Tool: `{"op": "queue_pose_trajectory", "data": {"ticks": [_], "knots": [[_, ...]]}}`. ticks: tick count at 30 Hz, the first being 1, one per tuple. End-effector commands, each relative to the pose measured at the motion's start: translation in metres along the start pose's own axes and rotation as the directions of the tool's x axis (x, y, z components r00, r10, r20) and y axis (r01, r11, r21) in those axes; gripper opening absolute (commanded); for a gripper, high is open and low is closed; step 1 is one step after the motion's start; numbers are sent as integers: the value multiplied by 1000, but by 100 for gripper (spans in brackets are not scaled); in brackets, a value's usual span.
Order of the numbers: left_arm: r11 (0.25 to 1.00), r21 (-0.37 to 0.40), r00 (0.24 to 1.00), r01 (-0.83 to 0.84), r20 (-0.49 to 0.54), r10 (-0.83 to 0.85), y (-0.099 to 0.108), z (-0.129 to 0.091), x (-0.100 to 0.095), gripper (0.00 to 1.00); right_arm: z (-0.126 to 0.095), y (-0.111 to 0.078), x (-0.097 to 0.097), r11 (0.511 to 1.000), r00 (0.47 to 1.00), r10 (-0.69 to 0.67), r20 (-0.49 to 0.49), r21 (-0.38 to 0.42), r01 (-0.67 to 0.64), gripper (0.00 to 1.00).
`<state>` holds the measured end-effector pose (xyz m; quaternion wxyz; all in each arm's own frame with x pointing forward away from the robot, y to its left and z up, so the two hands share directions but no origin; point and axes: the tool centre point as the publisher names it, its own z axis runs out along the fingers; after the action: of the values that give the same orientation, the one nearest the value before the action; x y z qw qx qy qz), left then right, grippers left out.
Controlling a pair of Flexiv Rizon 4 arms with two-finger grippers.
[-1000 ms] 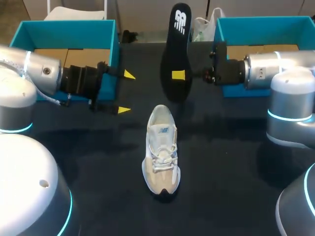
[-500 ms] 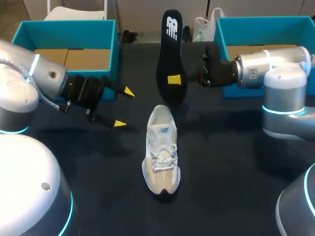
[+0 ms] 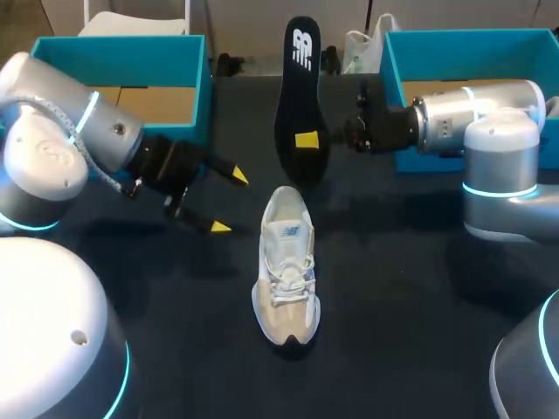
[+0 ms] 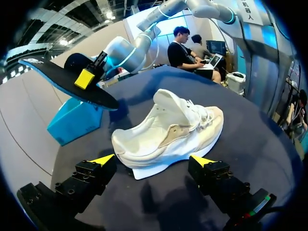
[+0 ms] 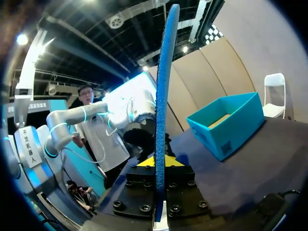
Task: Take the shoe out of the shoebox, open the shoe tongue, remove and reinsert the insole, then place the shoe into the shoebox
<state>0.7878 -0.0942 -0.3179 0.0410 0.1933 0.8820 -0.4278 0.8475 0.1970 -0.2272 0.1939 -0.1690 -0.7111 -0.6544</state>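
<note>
Set upright on its sole at mid-desk (image 3: pixel 393 288): the white shoe (image 3: pixel 286 262), toe toward the near edge, heel toward the far one, outside both the teal left shoebox (image 3: pixel 131 52) and the teal right shoebox (image 3: pixel 463 44) at the far corners. Pinching the black insole (image 3: pixel 297 96) in the right claw (image 3: pixel 307 140), lifted above the desk beyond the shoe's heel, apart from it. Hovering just left of the shoe with the left claw (image 3: pixel 229 202) spread wide, gripping nothing, fingers pointed at the shoe's side.
</note>
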Motion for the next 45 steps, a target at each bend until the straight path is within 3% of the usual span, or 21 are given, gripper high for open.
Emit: {"op": "queue_pose_trajectory", "data": {"ticks": [1, 8, 18, 38, 45], "knots": [[998, -50, 999, 23, -29, -24, -3, -3, -3, 100, 7, -14, -1, 1000, 1000, -2, -1, -18, 2, 0], [993, -103, 997, 49, -58, -56, 0, 3, 0, 100, 16, -30, 1, 999, 1000, -11, 8, -49, 11, 0], [991, -123, 997, 54, -38, -59, 0, 13, 3, 100, 28, -31, 8, 998, 999, -42, 13, -55, 42, 0], [987, -146, 997, 65, -30, -70, -5, 11, -2, 100, 28, -31, 8, 998, 999, -42, 13, -55, 42, 0], [981, -168, 995, 94, -23, -99, -5, 25, -6, 100, 27, -35, 7, 997, 998, -56, 31, -48, 57, 0]]}}
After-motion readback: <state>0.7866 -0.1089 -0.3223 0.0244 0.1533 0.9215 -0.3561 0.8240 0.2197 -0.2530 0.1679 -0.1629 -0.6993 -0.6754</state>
